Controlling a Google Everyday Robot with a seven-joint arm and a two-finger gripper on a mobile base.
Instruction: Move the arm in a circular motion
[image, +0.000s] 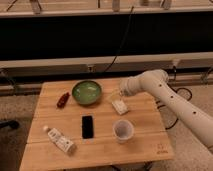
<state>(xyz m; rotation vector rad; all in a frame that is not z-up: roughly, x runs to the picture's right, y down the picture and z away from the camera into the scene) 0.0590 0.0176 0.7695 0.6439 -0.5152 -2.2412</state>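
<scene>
The arm (170, 97) is large, glossy white, with thick rounded segments and small dark dots. It comes in from the lower right and bends at a bulbous joint (134, 85) above the table's right half. The gripper (119, 105) is the pale yellowish tip hanging low over the wooden table (145, 112), just right of the green bowl (87, 92) and above the white cup (123, 130).
On the table lie a red object (63, 99) at the left, a black phone (87, 126) in the middle and a white bottle (60, 140) lying at the front left. A dark wall with rails and a hanging cable (120, 50) stands behind.
</scene>
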